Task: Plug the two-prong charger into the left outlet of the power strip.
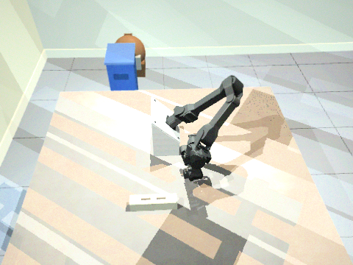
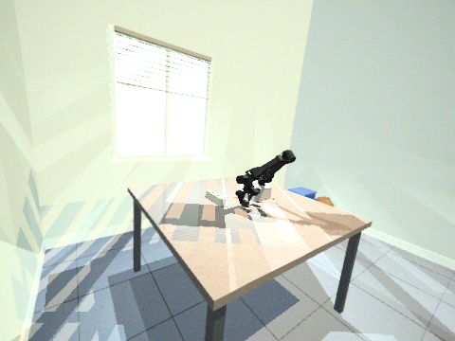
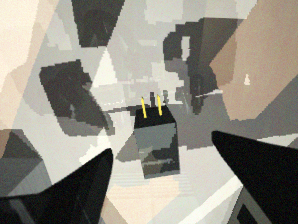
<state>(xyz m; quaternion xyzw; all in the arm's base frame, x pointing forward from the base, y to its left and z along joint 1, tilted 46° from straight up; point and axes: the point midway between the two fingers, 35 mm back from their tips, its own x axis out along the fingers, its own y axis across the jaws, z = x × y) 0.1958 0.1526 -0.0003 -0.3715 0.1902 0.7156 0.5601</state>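
Note:
The charger point(image 3: 159, 150) is a small dark grey block with two yellow prongs. In the wrist view it lies between and below the spread fingertips, prongs toward the top of the picture. In the top and exterior views it is hidden by or lost against the gripper. My gripper point(image 1: 193, 178) point(image 2: 245, 204) point(image 3: 162, 144) is open and empty, low over the table above the charger. The white power strip point(image 1: 154, 207) point(image 2: 215, 198) lies to the gripper's left and nearer the front in the top view. Its left outlet point(image 1: 145, 199) and right outlet point(image 1: 161, 198) face up.
A pale upright block point(image 1: 165, 144) stands by the arm's base, behind and left of the gripper. The table point(image 1: 92, 235) point(image 2: 237, 275) carries strong light and shadow patches. A blue box point(image 1: 123, 73) and a brown round object point(image 1: 140, 46) stand beyond its far edge.

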